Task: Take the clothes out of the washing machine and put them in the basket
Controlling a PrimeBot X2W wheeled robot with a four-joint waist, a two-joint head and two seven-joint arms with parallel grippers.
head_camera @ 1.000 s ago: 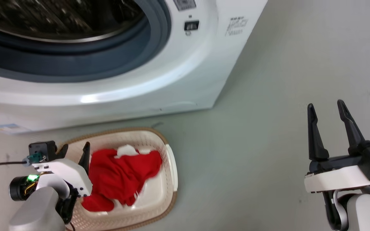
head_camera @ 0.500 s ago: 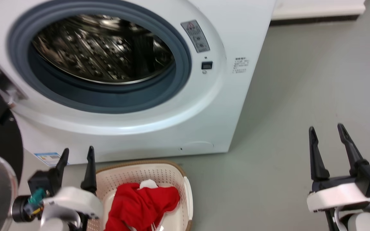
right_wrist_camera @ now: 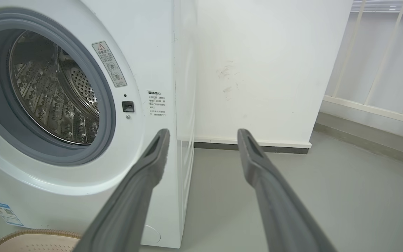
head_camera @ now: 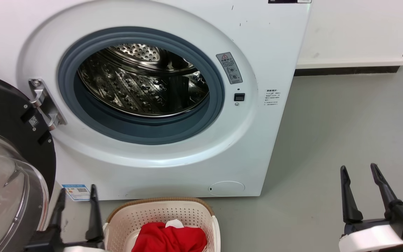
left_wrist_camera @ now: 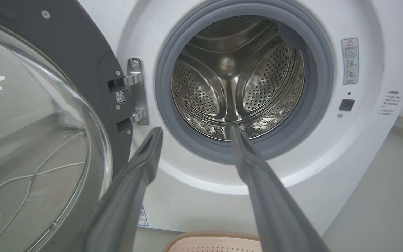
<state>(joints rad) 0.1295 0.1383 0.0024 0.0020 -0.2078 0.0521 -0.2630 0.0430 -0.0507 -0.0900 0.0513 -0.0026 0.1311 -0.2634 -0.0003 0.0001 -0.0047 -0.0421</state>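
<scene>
I see the washing machine dead ahead, its door hanging open at its left. The basket sits on the floor right before it, red clothes heaped inside. My left gripper hovers before the machine, fingers spread and empty. My right gripper, off the machine's right corner, is likewise spread and empty.

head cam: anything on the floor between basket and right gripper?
Nothing. In the head view, the stretch from the basket to the right gripper is bare grey floor.
</scene>
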